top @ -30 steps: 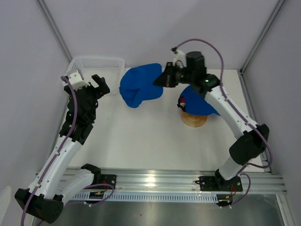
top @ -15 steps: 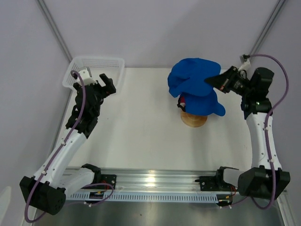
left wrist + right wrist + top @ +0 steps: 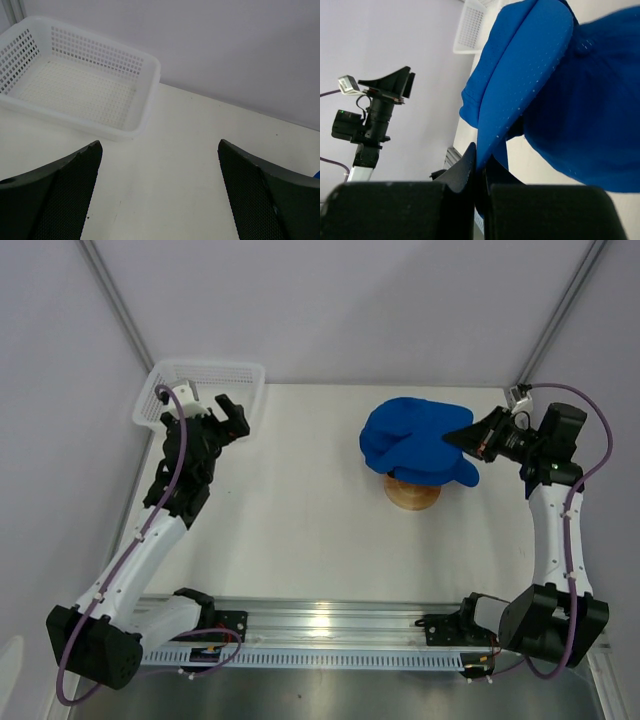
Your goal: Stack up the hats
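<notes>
My right gripper (image 3: 462,437) is shut on the edge of a royal blue hat (image 3: 410,430) and holds it over the round wooden stand (image 3: 412,495). Under it lies a second blue hat (image 3: 455,472) on the stand's stack. In the right wrist view the held hat (image 3: 520,85) is pinched between my closed fingers (image 3: 470,162), the lower blue hat (image 3: 590,115) beside it. My left gripper (image 3: 225,418) is open and empty near the white mesh basket (image 3: 205,380); its fingers (image 3: 65,185) frame bare table. No pink hat shows clearly.
The white mesh basket (image 3: 75,82) stands empty at the far left corner. Grey walls enclose the table on three sides. A metal rail (image 3: 330,625) runs along the near edge by the arm bases.
My right gripper carried the blue hat from the middle back of the table rightward to above the stand and lowered it slightly. My left arm shifted a little to the right.
</notes>
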{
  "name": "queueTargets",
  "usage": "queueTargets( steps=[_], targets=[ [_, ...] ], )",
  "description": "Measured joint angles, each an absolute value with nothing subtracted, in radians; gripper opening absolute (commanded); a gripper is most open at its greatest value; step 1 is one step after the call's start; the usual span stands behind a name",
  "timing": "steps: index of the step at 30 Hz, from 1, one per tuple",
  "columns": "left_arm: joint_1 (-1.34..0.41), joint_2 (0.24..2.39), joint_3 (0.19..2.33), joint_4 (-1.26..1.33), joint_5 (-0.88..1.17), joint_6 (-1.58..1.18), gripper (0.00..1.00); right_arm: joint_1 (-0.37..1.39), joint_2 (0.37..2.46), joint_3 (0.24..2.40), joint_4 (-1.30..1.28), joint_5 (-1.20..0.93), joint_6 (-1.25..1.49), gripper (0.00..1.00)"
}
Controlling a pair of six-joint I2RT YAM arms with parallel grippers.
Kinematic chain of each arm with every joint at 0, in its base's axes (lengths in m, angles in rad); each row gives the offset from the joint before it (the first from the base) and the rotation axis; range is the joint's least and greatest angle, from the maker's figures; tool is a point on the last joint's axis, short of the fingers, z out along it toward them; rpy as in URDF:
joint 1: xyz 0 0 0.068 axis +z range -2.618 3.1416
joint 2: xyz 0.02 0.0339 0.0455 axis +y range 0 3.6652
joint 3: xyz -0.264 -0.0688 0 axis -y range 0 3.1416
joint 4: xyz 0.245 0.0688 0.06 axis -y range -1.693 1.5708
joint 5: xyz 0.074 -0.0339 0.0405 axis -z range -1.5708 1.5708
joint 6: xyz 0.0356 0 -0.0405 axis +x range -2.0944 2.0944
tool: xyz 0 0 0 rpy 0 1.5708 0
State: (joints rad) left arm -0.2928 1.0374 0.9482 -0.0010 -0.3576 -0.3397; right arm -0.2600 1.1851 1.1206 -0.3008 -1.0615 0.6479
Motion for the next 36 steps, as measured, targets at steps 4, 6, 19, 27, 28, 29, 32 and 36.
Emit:
queueTargets(
  steps=[4, 6, 19, 27, 28, 29, 32, 36],
  targets=[
    [-0.289, 1.044, 0.948, 0.02, -0.346, -0.341, 1.0, -0.28, 1.201, 1.163, -0.443, -1.092, 0.519, 0.0],
    [-0.287, 1.052, 0.948, 0.031, -0.331, -0.342, 0.99, -0.29, 1.221, 1.203, -0.53, -1.089, 0.44, 0.0],
    [-0.278, 1.118, 0.923, 0.081, -0.308, -0.366, 1.0, -0.41, 1.534, 1.514, -0.9, -0.885, 0.257, 0.0],
    [-0.276, 1.13, 0.923, 0.099, -0.277, -0.39, 0.99, -0.42, 1.57, 1.511, -0.842, -0.902, 0.216, 0.0],
    [-0.276, 1.131, 0.923, 0.104, -0.262, -0.398, 0.99, -0.422, 1.575, 1.498, -0.811, -0.914, 0.218, 0.0],
    [-0.276, 1.133, 0.921, 0.115, -0.235, -0.41, 0.99, -0.426, 1.58, 1.476, -0.769, -0.929, 0.222, 0.0],
    [-0.289, 1.136, 0.911, 0.143, -0.178, -0.434, 0.99, -0.438, 1.605, 1.419, -0.667, -0.979, 0.234, 0.0],
    [-0.354, 1.162, 0.911, 0.155, -0.12, -0.434, 0.99, -0.439, 1.645, 1.348, -0.529, -0.993, 0.235, 0.0]
  ],
)
